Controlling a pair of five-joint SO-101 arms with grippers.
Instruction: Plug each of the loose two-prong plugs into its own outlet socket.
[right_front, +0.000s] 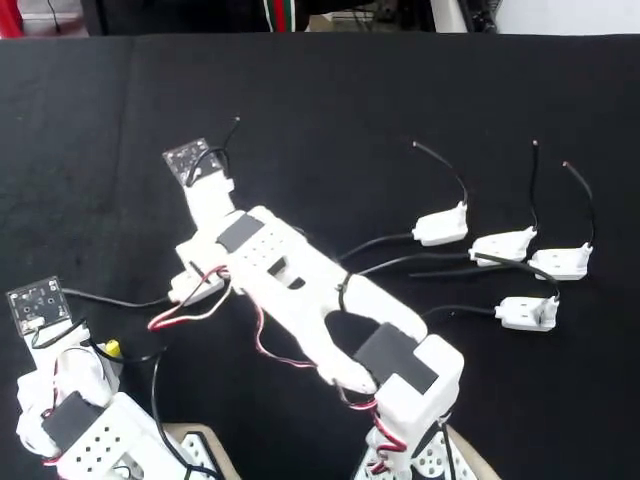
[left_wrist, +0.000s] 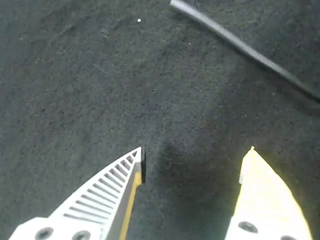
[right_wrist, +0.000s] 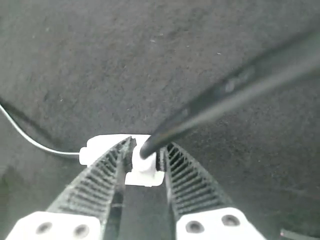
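Note:
My right gripper (right_wrist: 148, 144) is shut on a small white two-prong plug (right_wrist: 145, 167), whose thick black cable (right_wrist: 235, 85) runs away from it. Just beyond the plug a white socket (right_wrist: 102, 145) with a thin wire lies on the black cloth; whether they touch is unclear. In the high view the right arm (right_front: 300, 280) stretches to the left over this spot, with a white piece (right_front: 192, 287) peeking out beside it. My left gripper (left_wrist: 196, 148) hangs open over bare cloth, with a black cable (left_wrist: 240, 45) farther off. The left arm (right_front: 60, 400) sits at the near left corner.
Several white plug-and-socket pieces (right_front: 505, 245) with black cables and thin upright wires lie in a cluster at the right of the black table (right_front: 330, 100). Red and white servo leads (right_front: 190, 315) loop under the right arm.

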